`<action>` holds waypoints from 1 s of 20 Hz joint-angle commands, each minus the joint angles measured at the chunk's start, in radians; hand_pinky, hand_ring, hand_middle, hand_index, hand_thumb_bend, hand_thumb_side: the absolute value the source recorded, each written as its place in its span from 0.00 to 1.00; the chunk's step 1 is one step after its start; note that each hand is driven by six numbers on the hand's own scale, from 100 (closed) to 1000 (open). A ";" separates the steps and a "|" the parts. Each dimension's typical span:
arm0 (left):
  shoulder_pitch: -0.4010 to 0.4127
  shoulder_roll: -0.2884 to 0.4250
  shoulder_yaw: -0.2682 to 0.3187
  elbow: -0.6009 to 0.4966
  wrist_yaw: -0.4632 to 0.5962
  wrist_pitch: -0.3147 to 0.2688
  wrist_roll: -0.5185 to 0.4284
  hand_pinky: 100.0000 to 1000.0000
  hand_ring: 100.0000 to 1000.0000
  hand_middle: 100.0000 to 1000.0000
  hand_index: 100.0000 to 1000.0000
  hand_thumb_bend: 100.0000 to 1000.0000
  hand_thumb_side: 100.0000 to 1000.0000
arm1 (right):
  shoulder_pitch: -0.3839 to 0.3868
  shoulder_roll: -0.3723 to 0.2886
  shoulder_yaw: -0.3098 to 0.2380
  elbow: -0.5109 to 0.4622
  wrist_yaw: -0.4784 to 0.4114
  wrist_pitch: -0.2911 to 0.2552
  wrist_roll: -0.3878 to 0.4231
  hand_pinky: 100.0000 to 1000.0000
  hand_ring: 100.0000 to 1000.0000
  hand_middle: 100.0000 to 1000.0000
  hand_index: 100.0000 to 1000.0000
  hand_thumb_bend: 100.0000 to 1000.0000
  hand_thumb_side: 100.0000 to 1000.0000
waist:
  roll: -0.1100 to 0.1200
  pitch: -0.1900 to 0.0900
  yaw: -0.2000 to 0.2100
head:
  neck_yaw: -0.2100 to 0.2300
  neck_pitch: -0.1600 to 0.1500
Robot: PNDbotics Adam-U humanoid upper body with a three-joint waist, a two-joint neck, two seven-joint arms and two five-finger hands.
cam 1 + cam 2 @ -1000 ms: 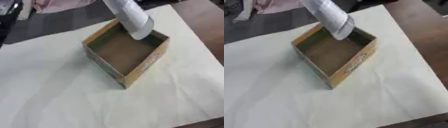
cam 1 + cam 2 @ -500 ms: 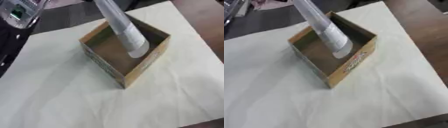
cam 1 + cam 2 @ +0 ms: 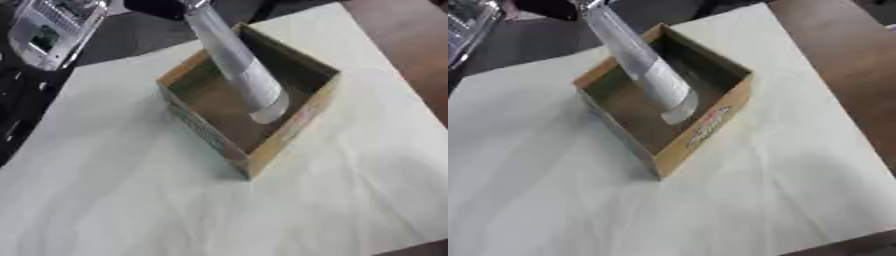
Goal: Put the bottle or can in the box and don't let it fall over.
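Observation:
A tall clear bottle (image 3: pixel 234 65) with a white label leans steeply, its neck toward the upper left. Its base (image 3: pixel 677 114) is down inside the open cardboard box (image 3: pixel 278 142), close to the right-hand wall. Whether the base touches the box floor I cannot tell. My left hand (image 3: pixel 159 6) shows only as a dark shape at the top edge, closed on the bottle's neck. Its silver forearm (image 3: pixel 48 30) comes in from the upper left. My right hand shows in no view.
The box stands on a pale cloth (image 3: pixel 131 200) that covers most of the table. Bare brown tabletop (image 3: pixel 842 65) runs along the right side. Dark surface lies beyond the cloth's far edge (image 3: pixel 131 35).
The bottle's base has gone from over the box's far rim down into the box, toward its near right wall. The silver forearm has come into view at the upper left.

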 commanded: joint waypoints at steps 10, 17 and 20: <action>0.008 0.021 0.010 -0.005 -0.061 -0.071 -0.106 0.52 0.50 0.67 0.85 0.00 0.66 | -0.005 -0.002 -0.011 -0.008 0.014 0.002 0.002 1.00 1.00 1.00 0.99 0.00 0.66 | -0.007 -0.005 -0.007 | 0.006 -0.011; 0.007 0.020 0.017 0.001 -0.094 -0.110 -0.107 0.74 0.71 0.79 0.91 0.20 0.75 | -0.005 -0.002 -0.012 -0.008 0.013 0.007 -0.001 1.00 1.00 1.00 0.99 0.00 0.67 | -0.005 -0.008 -0.006 | 0.008 -0.007; 0.013 0.022 0.013 0.003 -0.112 -0.130 -0.119 0.74 0.72 0.78 0.90 0.20 0.66 | -0.005 -0.002 -0.013 -0.008 0.011 0.010 -0.002 1.00 1.00 1.00 0.99 0.00 0.67 | -0.005 -0.011 -0.005 | 0.007 -0.008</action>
